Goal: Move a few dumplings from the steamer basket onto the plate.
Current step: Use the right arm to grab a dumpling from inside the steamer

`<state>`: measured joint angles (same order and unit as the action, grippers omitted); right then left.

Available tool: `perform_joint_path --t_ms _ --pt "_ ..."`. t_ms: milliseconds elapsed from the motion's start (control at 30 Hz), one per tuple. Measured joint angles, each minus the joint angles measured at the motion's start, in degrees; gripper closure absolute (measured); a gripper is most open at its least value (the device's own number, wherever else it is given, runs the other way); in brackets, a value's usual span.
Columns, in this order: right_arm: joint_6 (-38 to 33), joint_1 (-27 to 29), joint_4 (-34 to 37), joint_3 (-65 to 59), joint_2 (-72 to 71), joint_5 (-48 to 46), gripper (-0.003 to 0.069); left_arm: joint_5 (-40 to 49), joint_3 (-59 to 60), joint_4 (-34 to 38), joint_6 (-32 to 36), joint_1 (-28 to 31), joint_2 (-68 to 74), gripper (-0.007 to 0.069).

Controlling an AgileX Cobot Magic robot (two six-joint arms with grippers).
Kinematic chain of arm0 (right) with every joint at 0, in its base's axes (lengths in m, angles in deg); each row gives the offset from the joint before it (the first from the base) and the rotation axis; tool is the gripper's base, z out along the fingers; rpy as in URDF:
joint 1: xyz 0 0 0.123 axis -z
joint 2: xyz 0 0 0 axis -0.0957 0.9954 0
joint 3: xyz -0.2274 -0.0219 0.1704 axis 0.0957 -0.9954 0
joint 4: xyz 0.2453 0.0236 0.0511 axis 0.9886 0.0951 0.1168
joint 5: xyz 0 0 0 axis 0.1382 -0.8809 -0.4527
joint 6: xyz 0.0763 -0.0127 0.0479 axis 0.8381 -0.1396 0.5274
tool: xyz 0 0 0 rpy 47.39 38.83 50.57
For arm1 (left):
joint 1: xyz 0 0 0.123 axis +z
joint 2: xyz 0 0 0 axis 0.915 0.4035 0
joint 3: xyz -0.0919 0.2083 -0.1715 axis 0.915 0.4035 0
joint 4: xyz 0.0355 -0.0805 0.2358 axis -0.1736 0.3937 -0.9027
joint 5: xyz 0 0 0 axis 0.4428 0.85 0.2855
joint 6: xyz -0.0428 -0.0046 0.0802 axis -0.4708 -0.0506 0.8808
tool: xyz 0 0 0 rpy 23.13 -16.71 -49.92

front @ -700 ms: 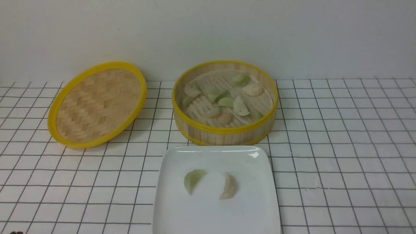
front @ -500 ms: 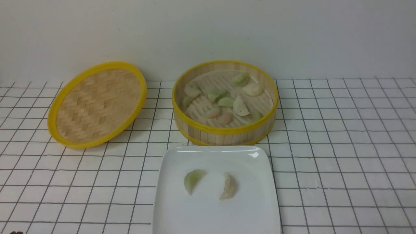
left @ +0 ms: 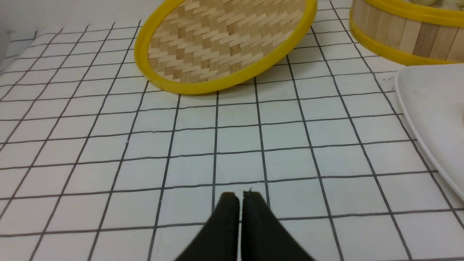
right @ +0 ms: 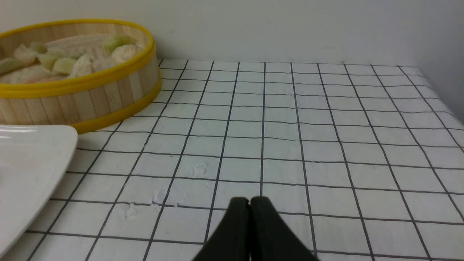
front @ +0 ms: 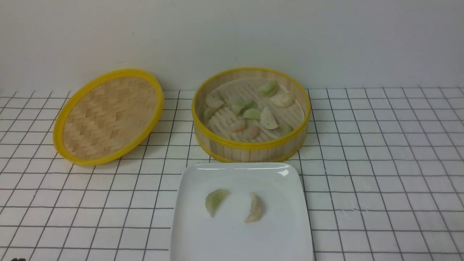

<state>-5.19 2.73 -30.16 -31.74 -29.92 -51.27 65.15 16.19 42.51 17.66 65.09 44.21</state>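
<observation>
One steamer basket stands beyond one white plate on the gridded tabletop, the two close together. Two dumplings lie on the plate, apart from each other: a green dumpling on the left and a cream dumpling on the right. The basket holds around ten more, green, cream and pinkish; several overlap at its middle, so an exact count cannot be told. One woven lid with a yellow rim sits to the left of the basket, tilted and apart from it, with nothing on it. Nothing stands between basket and plate. Both grippers show over bare tabletop: the left gripper and the right gripper each have their fingertips pressed together, pinching nothing.
</observation>
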Motion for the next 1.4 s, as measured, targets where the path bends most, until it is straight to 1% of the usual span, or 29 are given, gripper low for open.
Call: perform_joint_path --t_ms 167,233,333,367,400,467,600,700,767,800,900,933,967,1033,1067,1100,1133,1167,1267,1333,1400 --pt "0.0 0.0 -0.9 -0.1 0.0 0.5 0.0673 0.0 0.0 0.0 0.0 0.0 0.0 0.0631" --pt "1.1 0.0 -0.3 -0.4 0.0 2.8 0.0673 0.0 0.0 0.0 0.0 0.0 0.0 0.0631" --pt "7.4 0.0 7.8 -0.6 0.0 11.4 0.0673 0.0 0.0 0.0 0.0 0.0 0.0 0.0631" --pt "10.0 0.0 12.1 -0.6 0.0 15.8 0.0673 0.0 0.0 0.0 0.0 0.0 0.0 0.0631" --pt "10.0 0.0 12.1 -0.6 0.0 15.8 0.0673 0.0 0.0 0.0 0.0 0.0 0.0 0.0631" --pt "14.2 0.0 19.2 -0.6 0.0 24.0 0.0673 0.0 0.0 0.0 0.0 0.0 0.0 0.0631" --pt "14.4 0.0 23.0 -0.6 0.0 29.0 0.0673 0.0 0.0 0.0 0.0 0.0 0.0 0.0631" --pt "16.6 0.0 25.6 -0.6 0.0 33.3 0.0673 0.0 0.0 0.0 0.0 0.0 0.0 0.0631" --pt "17.4 0.0 26.1 0.5 0.2 33.6 0.0673 0.0 0.0 0.0 0.0 0.0 0.0 0.0631" --pt "17.4 0.0 25.7 2.5 1.0 31.7 0.0673 0.0 0.0 0.0 0.0 0.0 0.0 0.0631" --pt "16.0 0.0 20.0 14.8 7.6 19.1 0.0673 0.0 0.0 0.0 0.0 0.0 0.0 0.0631" --pt "15.7 0.0 19.6 15.7 9.0 17.1 0.0673 0.0 0.0 0.0 0.0 0.0 0.0 0.0631" --pt "14.6 0.0 16.7 22.6 14.8 9.2 0.0673 0.0 0.0 0.0 0.0 0.0 0.0 0.0631" --pt "11.0 0.0 14.1 34.9 26.9 -5.5 0.0673 0.0 0.0 0.0 0.0 0.0 0.0 0.0631" --pt "8.9 0.0 13.9 40.0 32.4 -11.5 0.0673 0.0 0.0 0.0 0.0 0.0 0.0 0.0631" --pt "8.4 0.0 13.9 41.0 33.5 -12.7 0.0673 0.0 0.0 0.0 0.0 0.0 0.0 0.0631" --pt "6.5 0.0 13.9 44.9 37.9 -17.4 0.0673 0.0 0.0 0.0 0.0 0.0 0.0 0.0631" --pt "3.1 0.0 13.9 51.4 45.5 -24.9 0.0673 0.0 0.0 0.0 0.0 0.0 0.0 0.0631" --pt "-2.6 0.0 15.7 64.0 61.3 -38.4 0.0673 0.0 0.0 0.0 0.0 0.0 0.0 0.0631" --pt "-4.6 0.0 17.1 70.9 70.3 -44.5 0.0673 0.0 0.0 0.0 0.0 0.0 0.0 0.0631" --pt "-5.5 -0.3 18.8 77.4 77.7 -47.4 0.0673 0.0 0.0 0.0 0.0 0.0 0.0 0.0631"
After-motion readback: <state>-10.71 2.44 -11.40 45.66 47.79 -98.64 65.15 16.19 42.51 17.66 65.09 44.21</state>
